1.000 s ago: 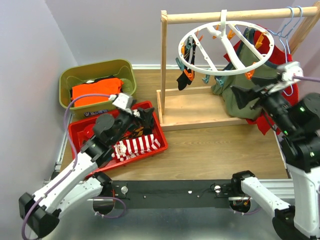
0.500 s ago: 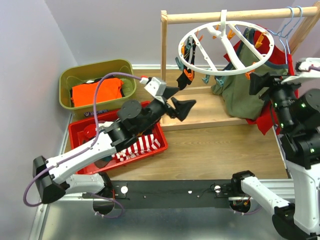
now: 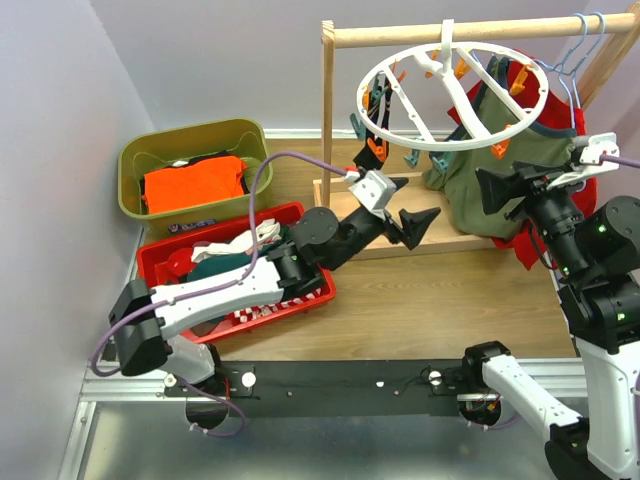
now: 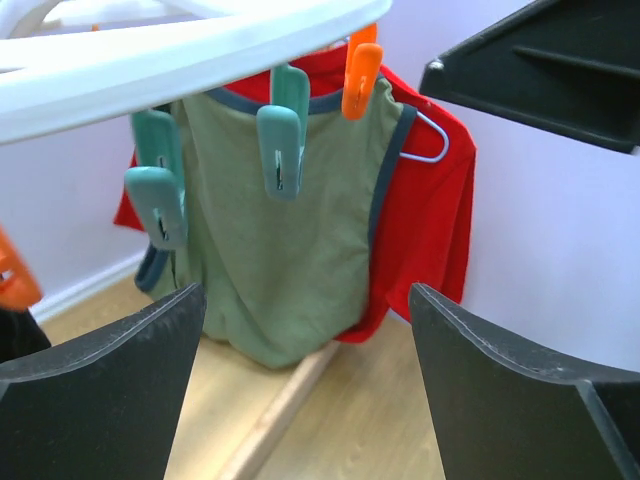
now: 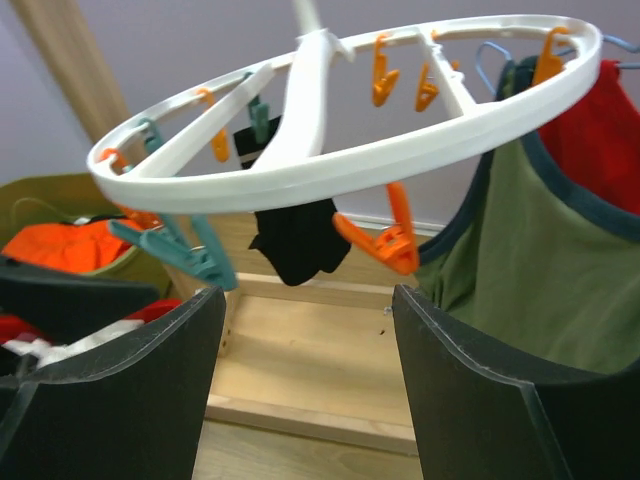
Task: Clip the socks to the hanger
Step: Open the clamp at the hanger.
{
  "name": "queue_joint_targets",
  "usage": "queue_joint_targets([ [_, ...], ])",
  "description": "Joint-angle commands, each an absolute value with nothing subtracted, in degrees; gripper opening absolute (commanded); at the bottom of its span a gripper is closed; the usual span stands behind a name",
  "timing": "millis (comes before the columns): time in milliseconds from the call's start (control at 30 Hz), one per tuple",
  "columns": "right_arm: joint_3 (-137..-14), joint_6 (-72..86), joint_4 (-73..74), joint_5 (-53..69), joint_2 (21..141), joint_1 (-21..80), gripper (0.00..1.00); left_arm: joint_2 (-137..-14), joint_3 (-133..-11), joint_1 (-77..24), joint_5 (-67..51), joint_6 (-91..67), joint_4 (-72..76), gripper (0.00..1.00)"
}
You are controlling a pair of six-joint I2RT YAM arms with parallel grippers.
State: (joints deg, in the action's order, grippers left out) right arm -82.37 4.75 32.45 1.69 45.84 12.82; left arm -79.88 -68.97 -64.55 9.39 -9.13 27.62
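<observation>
The white ring hanger [image 3: 470, 146] hangs by its hook from the wooden rack, with orange and teal clips dangling; it also shows in the left wrist view [image 4: 200, 50] and the right wrist view [image 5: 350, 150]. A black sock [image 5: 297, 240] hangs clipped at its far left side. Other socks [image 3: 215, 267] lie in the red tray [image 3: 322, 290]. My left gripper [image 3: 405, 208] is open and empty, below the ring's near left side, pointing at the shirts [image 4: 305, 300]. My right gripper [image 3: 505, 188] is open and empty, just right of the ring and facing it [image 5: 308, 300].
A green bin [image 3: 190, 130] with an orange folded garment [image 3: 195, 185] stands at the back left. The wooden rack [image 3: 400, 35] has a base board [image 3: 440, 225]. An olive shirt [image 3: 465, 200] and a red shirt [image 3: 530, 250] hang on light-blue hangers [image 3: 575, 60].
My left arm has swung from the red tray out to the right, under the ring, empty. My right gripper rose, then came back down facing the ring.
</observation>
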Motion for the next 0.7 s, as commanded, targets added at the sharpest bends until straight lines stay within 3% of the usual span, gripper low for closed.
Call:
queue_joint_targets([
  [0, -80.0, 4.8, 30.0, 11.2, 44.1, 13.2, 0.76, -84.4, -67.9, -64.7, 6.8, 1.4, 43.5, 0.9],
  [200, -77.5, 4.6, 28.7, 15.5, 42.2, 13.4, 0.77, -89.4, -72.8, -61.4, 3.1, 1.0, 44.3, 0.83],
  [467, -78.0, 4.0, 28.5, 16.1, 42.8, 14.7, 0.77, -92.8, -77.2, -60.5, 1.1, 1.8, 44.1, 0.82],
  [667, -78.2, 3.5, 28.5, 16.3, 43.3, 15.4, 0.77, -94.6, -79.4, -59.8, 0.3, 0.7, 44.0, 0.73],
])
